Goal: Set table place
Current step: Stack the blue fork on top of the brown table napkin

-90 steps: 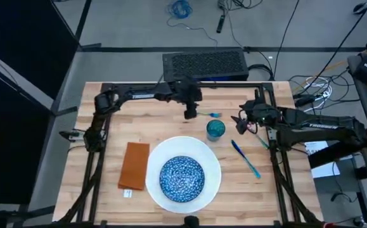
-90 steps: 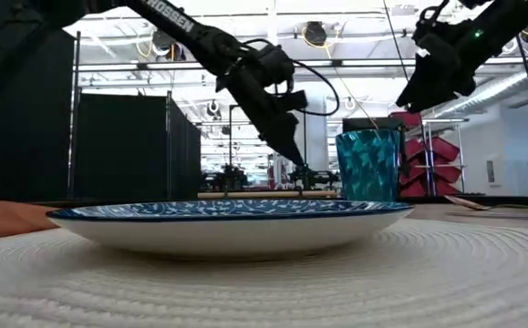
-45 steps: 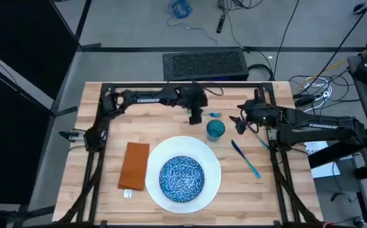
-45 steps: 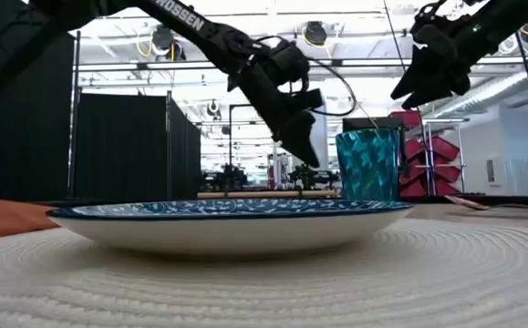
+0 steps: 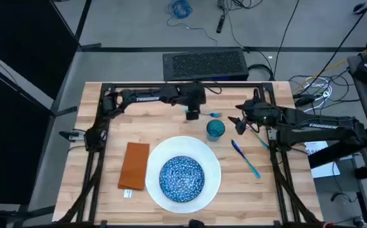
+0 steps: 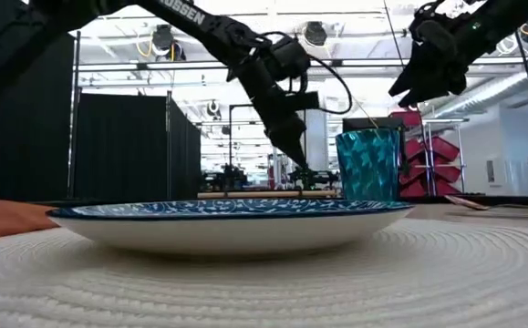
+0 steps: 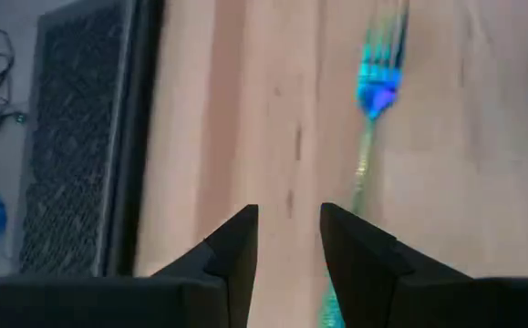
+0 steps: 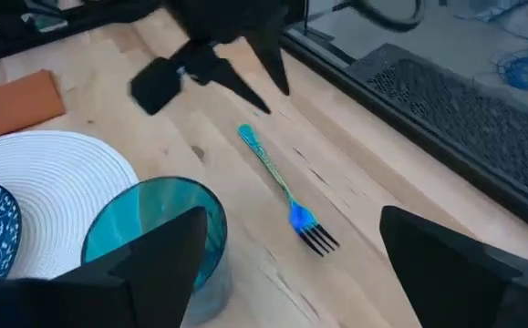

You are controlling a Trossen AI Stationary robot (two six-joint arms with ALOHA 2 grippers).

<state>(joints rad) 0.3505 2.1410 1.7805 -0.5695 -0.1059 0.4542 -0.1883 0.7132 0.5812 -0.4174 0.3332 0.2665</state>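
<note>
Nearest the front edge of the tabletop (image 5: 94, 190), a blue plate (image 5: 182, 177) is seen on the white placemat (image 5: 212, 164), orange napkin (image 5: 134, 165) just beside it. Further back the teal cup (image 5: 215, 130) stands, a fork (image 8: 282, 187) behind. Left gripper (image 5: 192, 114) is hung over the fork handle, jaws narrowly apart. Right gripper (image 5: 239, 124) is held near the cup, jaws spread wide

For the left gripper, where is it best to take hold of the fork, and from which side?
Probably the slim handle of the fork, taken from straight above. It lies flat on the table, so the fingers must close across its narrow width. The left gripper hovers open beside the handle end, far from the tines and the cup.
</note>
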